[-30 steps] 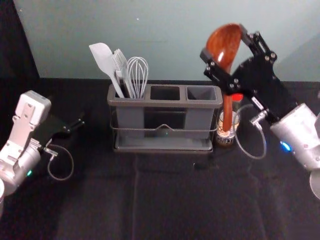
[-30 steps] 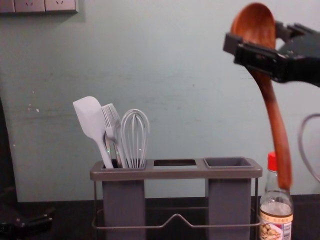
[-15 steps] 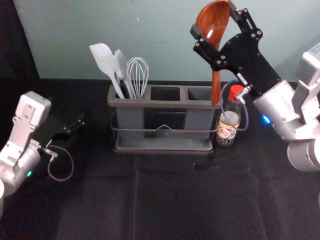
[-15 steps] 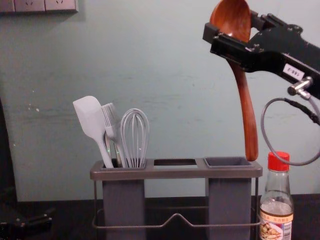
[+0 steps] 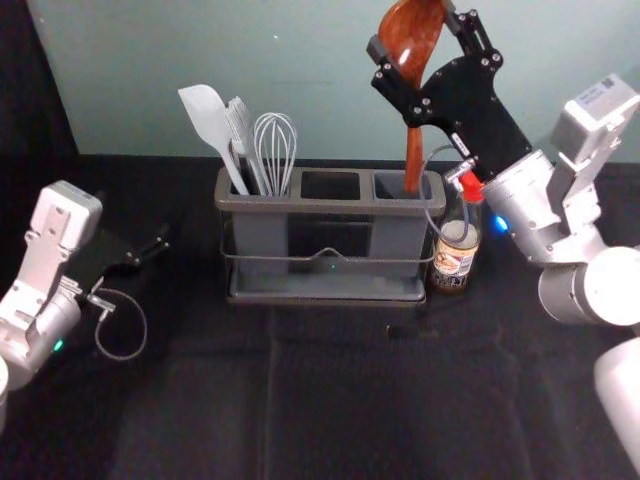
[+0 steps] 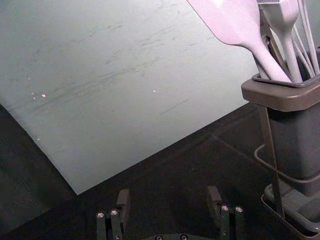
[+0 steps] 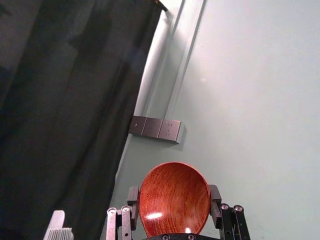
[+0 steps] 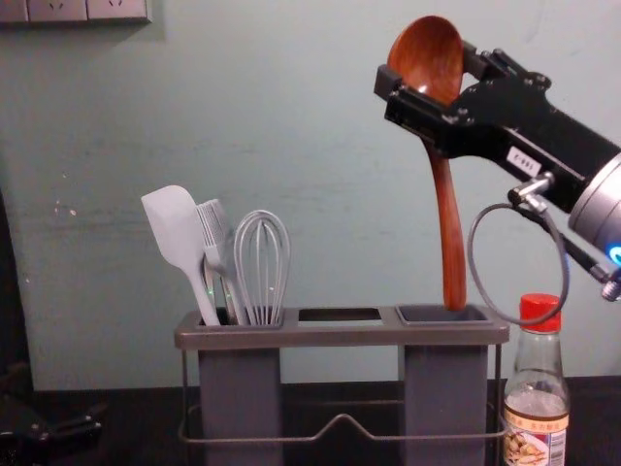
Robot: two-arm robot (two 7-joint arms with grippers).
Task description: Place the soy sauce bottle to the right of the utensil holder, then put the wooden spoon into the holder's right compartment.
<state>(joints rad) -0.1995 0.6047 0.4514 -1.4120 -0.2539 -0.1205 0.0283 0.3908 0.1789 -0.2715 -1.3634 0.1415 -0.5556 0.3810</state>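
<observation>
Chest view: spoon [image 8: 443, 184] near-upright; handle [image 8: 452, 252] down

There is one wooden spoon [image 8: 427, 58], one bottle [image 8: 536, 417] with one red cap [image 8: 540, 311], and one holder [image 8: 340, 336]. This holder has three compartments [image 8: 444, 388]. I count one spatula [image 8: 175, 228], one brush [image 8: 215, 228] and one whisk [image 8: 262, 243]; if more tools are behind them, I cannot tell. The grippers are two: one left gripper [image 5: 160, 243] and one right gripper [image 5: 413, 28], each with two fingers [image 8: 417, 111]. The wall sockets [image 8: 58, 11] are three.
</observation>
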